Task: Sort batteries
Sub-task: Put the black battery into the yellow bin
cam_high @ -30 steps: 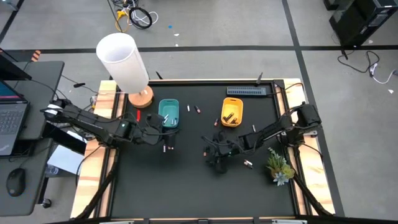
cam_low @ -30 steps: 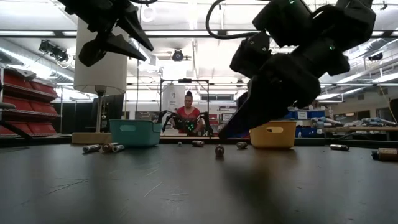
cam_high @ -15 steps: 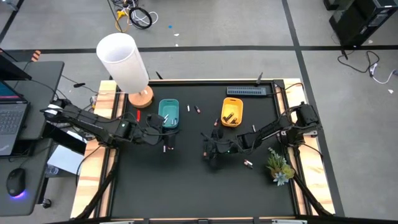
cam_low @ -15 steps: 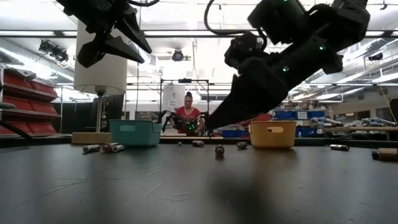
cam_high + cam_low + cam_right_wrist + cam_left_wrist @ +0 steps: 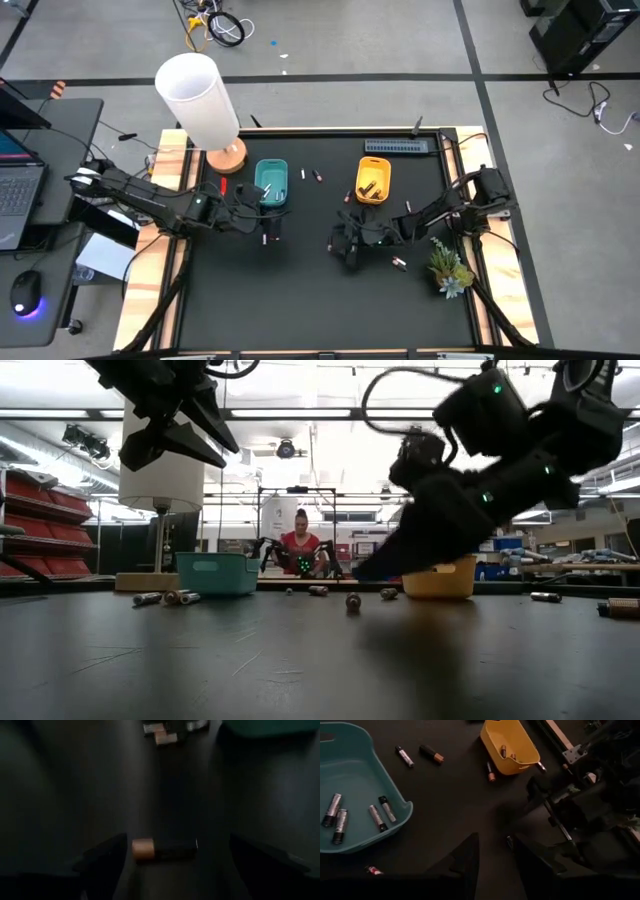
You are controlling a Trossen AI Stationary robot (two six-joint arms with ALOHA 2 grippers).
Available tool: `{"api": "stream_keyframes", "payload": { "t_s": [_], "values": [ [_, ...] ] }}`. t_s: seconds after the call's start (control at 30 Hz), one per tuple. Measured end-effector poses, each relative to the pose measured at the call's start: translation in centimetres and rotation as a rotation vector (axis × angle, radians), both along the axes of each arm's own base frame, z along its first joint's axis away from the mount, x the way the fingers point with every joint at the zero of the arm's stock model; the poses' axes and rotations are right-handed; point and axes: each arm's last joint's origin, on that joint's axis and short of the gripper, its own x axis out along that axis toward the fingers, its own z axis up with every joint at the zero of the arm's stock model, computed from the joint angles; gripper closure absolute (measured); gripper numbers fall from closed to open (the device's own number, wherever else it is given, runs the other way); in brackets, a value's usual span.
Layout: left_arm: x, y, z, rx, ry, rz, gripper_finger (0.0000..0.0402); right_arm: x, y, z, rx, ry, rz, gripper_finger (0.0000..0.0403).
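A: From above, your right gripper (image 5: 345,245) hovers mid-table, near side of the yellow tray (image 5: 373,178); your left gripper (image 5: 268,215) waits by the teal tray (image 5: 271,182).

B: Right wrist view: fingers spread wide, released, straddling a copper-tipped battery (image 5: 164,848). You're mid-pick, I'd say: lower, then close.

A: Left wrist view: fingers (image 5: 465,862) part-open, grasping nothing.

Right gripper (image 5: 342,247) low, fingers spread (left gripper (image 5: 268,222) raised).
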Motion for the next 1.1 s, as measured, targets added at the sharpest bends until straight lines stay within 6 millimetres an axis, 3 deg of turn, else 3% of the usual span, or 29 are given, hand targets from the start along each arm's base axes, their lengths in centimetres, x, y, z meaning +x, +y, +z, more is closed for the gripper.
{"api": "stream_keyframes", "payload": {
  "t_s": [0.6,0.9,1.1],
  "values": [
    [-0.2,0.0,-0.3,0.0,0.036,-0.001,0.0271,1.0,0.7,0.1,0.012,-0.093,0.018,0.0051],
    [-0.3,0.1,-0.4,0.002,0.046,-0.001,0.0271,1.6,0.8,-2.7,0.039,-0.04,0.023,0.0057],
    [-0.3,0.1,-0.4,-0.001,0.047,-0.004,0.0271,1.6,0.8,-3.2,0.064,-0.043,0.013,0.0068]
  ]
}}
